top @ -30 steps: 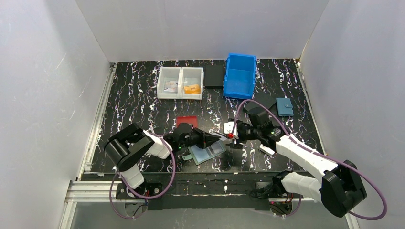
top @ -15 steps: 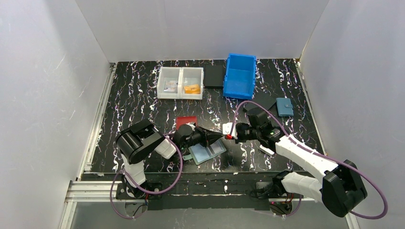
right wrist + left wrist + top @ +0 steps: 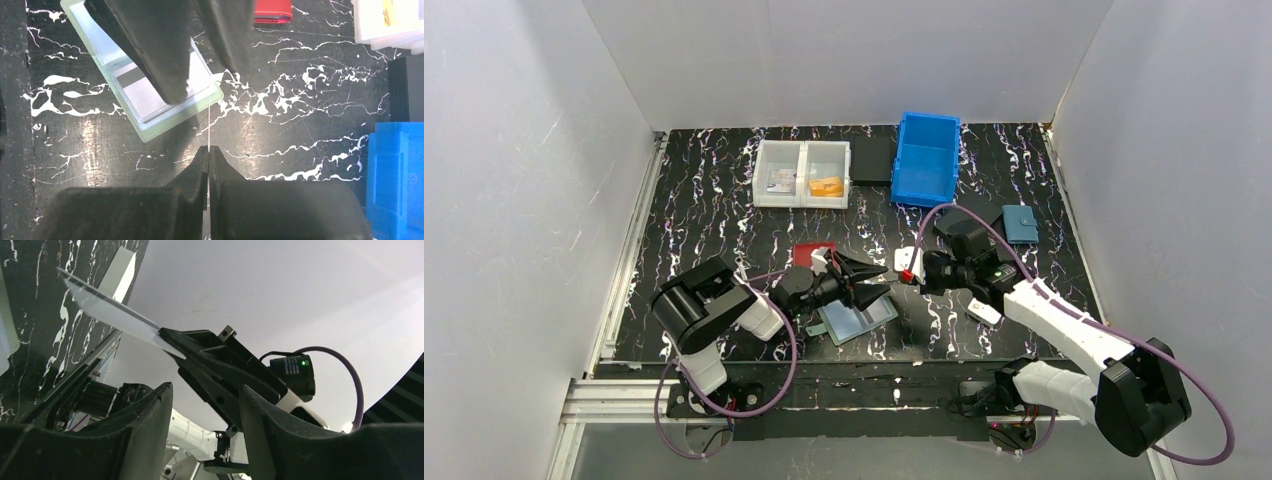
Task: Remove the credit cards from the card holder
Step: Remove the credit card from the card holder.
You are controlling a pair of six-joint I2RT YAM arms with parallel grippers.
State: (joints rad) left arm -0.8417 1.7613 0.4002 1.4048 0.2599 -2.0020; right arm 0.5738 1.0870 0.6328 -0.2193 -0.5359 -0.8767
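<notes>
one card has just changed hands. nearest the arm bases, the card holder [image 3: 859,320] lies open on the desk [image 3: 704,220], and a striped card [image 3: 135,100] seems to remain in its clear pocket. just beyond it the left fingers [image 3: 884,280], pinched shut half a second ago, now stand apart and hold nothing. facing them, the right fingers [image 3: 208,155], wide a second ago, are clamped on the edge of a pale credit card [image 3: 112,314], lifted clear of the holder. farther back sit a red wallet [image 3: 812,252] and a white tray [image 3: 799,200] with an orange card [image 3: 826,185]; carrying this one there looks like the next step.
</notes>
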